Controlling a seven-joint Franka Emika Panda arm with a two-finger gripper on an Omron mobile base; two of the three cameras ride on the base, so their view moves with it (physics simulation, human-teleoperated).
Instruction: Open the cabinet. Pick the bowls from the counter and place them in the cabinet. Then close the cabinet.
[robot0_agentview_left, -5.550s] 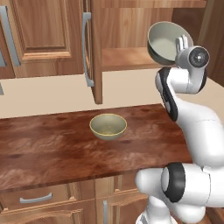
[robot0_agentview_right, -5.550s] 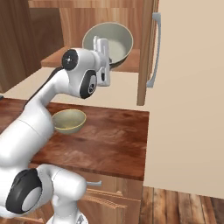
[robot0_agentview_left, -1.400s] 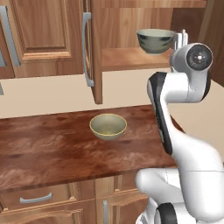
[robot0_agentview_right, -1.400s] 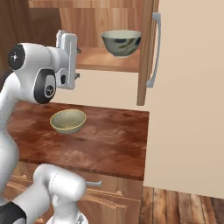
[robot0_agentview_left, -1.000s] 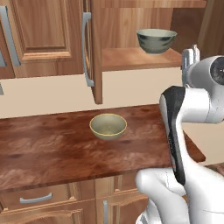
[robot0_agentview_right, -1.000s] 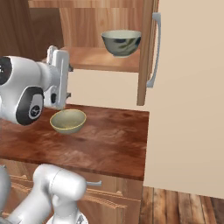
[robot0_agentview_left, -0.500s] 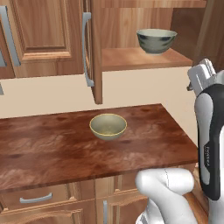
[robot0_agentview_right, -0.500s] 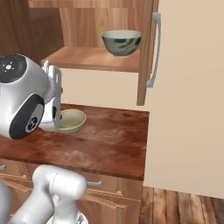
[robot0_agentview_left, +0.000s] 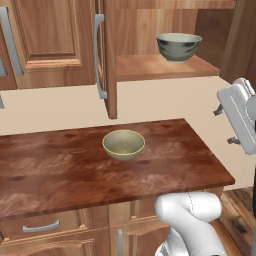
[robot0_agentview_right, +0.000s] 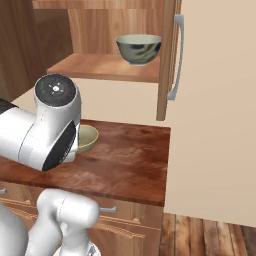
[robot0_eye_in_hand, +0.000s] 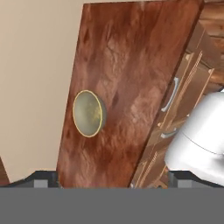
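The cabinet (robot0_agentview_left: 107, 55) stands open, both doors swung out. On its shelf sits the grey-green bowl (robot0_agentview_left: 179, 46) (robot0_agentview_right: 139, 48), upright and free of the gripper. Out on the counter (robot0_agentview_left: 60, 170) (robot0_agentview_right: 125, 160) is the beige-olive bowl (robot0_agentview_left: 123, 144) (robot0_eye_in_hand: 89, 113); the arm half hides this bowl (robot0_agentview_right: 89, 138) in the right base view. My gripper (robot0_eye_in_hand: 111, 178) is open and empty, high above the counter's right end and well away from both bowls. Its white hand (robot0_agentview_left: 239, 117) shows at the right edge of the left base view.
The right cabinet door (robot0_agentview_right: 167, 60) with its grey bar handle (robot0_agentview_right: 177, 55) juts out over the counter's right end. Drawer fronts with grey handles (robot0_agentview_left: 40, 227) run under the counter. A beige wall (robot0_agentview_right: 215, 100) borders the right side.
The arm has pulled back from the cabinet shelf, swinging right and down, with the gripper still open. The grey-green bowl stays on the shelf. The beige-olive bowl has not moved.
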